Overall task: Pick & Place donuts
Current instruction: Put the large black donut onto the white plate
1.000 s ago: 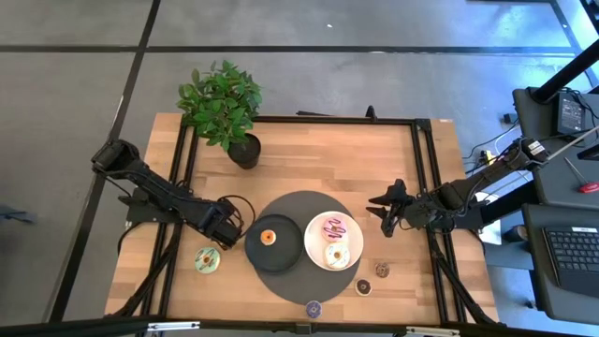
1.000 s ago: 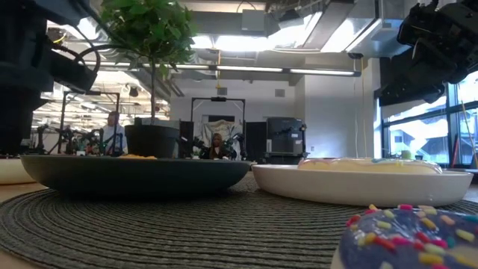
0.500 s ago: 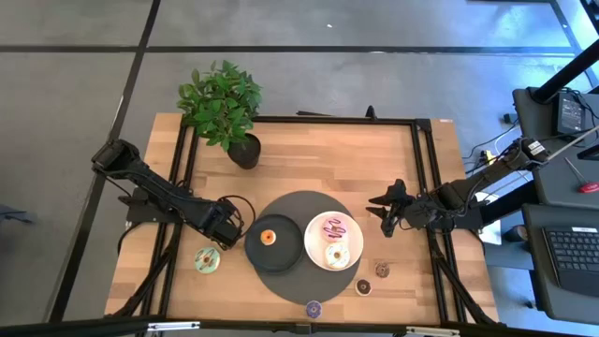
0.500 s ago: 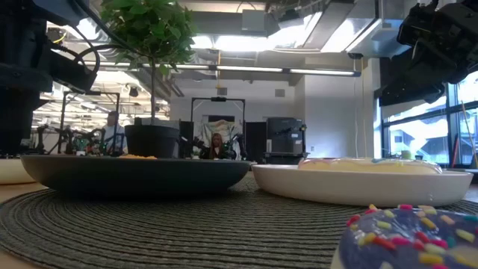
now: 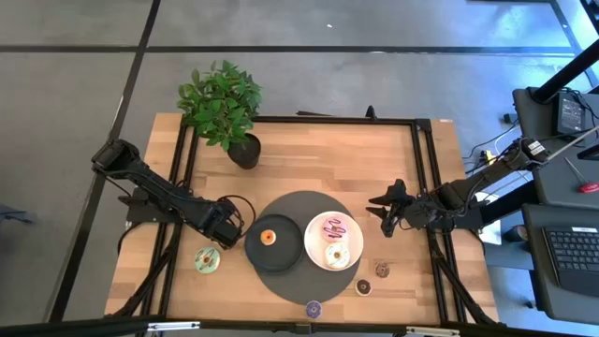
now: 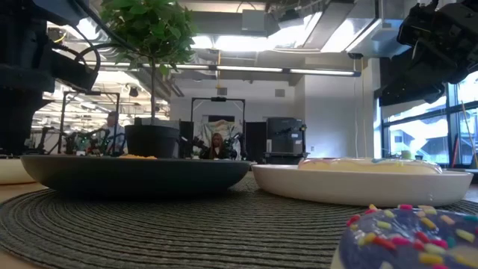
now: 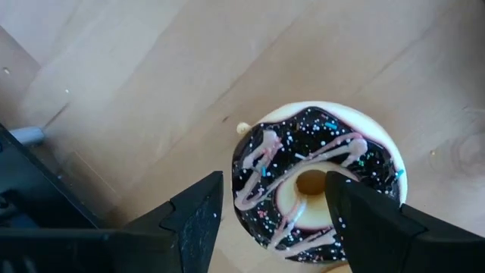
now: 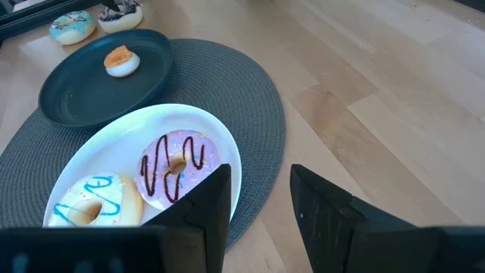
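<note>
A chocolate-iced donut (image 7: 318, 144) lies on the wooden table, left of the dark grey plate (image 5: 284, 251). My left gripper (image 7: 273, 182) is open and hangs over it, one finger beside its edge and the other in front of its ring. A green-iced donut (image 5: 207, 260) lies nearer the front edge. An orange mini donut (image 5: 268, 237) sits on the dark plate. A pink donut (image 5: 336, 227) and a white donut (image 5: 336, 255) lie on the white plate (image 5: 314, 241). My right gripper (image 5: 386, 211) is open and empty, right of the white plate.
Both plates stand on a round grey mat (image 5: 309, 201). Two brown mini donuts (image 5: 382, 270) (image 5: 363, 286) and a purple mini donut (image 5: 313, 307) lie near the front edge. A potted plant (image 5: 225, 108) stands at the far left. People show in the room behind.
</note>
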Action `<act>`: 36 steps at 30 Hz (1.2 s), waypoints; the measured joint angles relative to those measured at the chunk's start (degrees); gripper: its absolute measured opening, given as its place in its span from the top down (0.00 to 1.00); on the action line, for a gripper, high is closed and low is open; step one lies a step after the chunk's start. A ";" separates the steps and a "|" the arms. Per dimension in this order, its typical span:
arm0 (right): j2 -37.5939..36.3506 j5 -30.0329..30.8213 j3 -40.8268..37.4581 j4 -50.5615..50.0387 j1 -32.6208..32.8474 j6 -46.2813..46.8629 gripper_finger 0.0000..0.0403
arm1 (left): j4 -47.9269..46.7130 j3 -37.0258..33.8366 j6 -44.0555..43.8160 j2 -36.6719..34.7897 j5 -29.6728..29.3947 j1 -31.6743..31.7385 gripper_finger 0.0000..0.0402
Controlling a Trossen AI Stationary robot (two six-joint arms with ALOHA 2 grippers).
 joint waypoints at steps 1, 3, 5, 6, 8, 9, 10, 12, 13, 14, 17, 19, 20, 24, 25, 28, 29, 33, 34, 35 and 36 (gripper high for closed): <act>0.00 0.00 0.00 0.00 0.00 0.00 0.65 | 0.00 0.01 0.00 0.06 0.00 0.00 0.44; 0.00 0.00 0.00 0.00 0.01 0.00 0.65 | 0.08 -0.04 0.00 0.21 0.00 0.00 0.44; 0.00 0.00 0.00 0.00 0.01 0.00 0.65 | 1.26 -0.91 0.00 0.20 0.04 0.00 0.44; 0.00 0.00 0.00 0.00 0.00 0.00 0.65 | 1.81 -1.60 0.00 0.20 0.33 0.00 0.44; -0.02 0.00 0.00 -0.01 0.01 0.00 0.65 | 3.08 -3.09 -0.01 0.20 1.84 0.02 0.43; -0.01 0.00 0.00 -0.02 -0.01 0.00 0.65 | 3.68 -3.89 -0.09 0.20 2.79 0.02 0.43; 0.00 0.00 0.00 -0.02 -0.02 0.00 0.65 | 3.85 -4.46 -0.39 0.20 3.19 0.00 0.43; 0.00 0.00 0.00 -0.02 -0.02 0.00 0.65 | 3.77 -5.13 -1.40 0.20 2.77 0.00 0.43; -0.02 0.00 0.00 -0.02 -0.02 0.00 0.65 | 3.72 -5.32 -1.56 0.20 2.36 0.00 0.44; -0.02 0.00 0.00 -0.02 -0.02 0.00 0.65 | 3.67 -5.38 -1.54 0.20 2.11 0.00 0.44; 0.00 0.02 0.00 -0.02 -0.02 0.00 0.65 | 3.74 -5.38 -1.55 0.20 2.03 0.00 0.43; -0.01 0.01 0.00 -0.02 -0.02 0.00 0.65 | 3.76 -5.38 -1.55 0.20 1.99 0.00 0.43; -0.02 0.02 0.00 -0.02 -0.02 0.00 0.65 | 3.74 -5.38 -1.55 0.20 1.99 0.00 0.43; -0.02 0.02 0.00 -0.02 -0.02 -0.02 0.65 | 3.76 -5.38 -1.55 0.20 1.95 0.00 0.44; -0.02 0.02 0.00 -0.02 -0.02 -0.06 0.65 | 3.76 -5.38 -1.54 0.20 1.88 0.00 0.44; 0.00 0.06 0.00 -0.02 -0.02 -0.07 0.65 | 3.76 -5.38 -1.53 0.20 1.53 0.00 0.44; 0.00 0.07 0.00 -0.02 -0.02 -0.07 0.65 | 3.76 -5.38 -1.52 0.20 1.53 0.02 0.44; -0.02 0.07 0.00 -0.02 -0.02 -0.12 0.65 | 3.76 -5.38 0.36 0.20 2.51 0.02 0.47; -0.02 0.07 0.00 -0.02 -0.02 -0.12 0.65 | 3.76 -5.38 0.39 0.20 2.71 0.02 0.48; -0.02 0.07 0.00 -0.02 -0.02 -0.14 0.65 | 3.76 -5.38 0.46 0.20 2.73 0.02 0.49; -0.02 0.07 0.00 -0.02 -0.02 -0.15 0.65 | 3.78 -5.38 0.94 0.20 2.71 0.02 0.51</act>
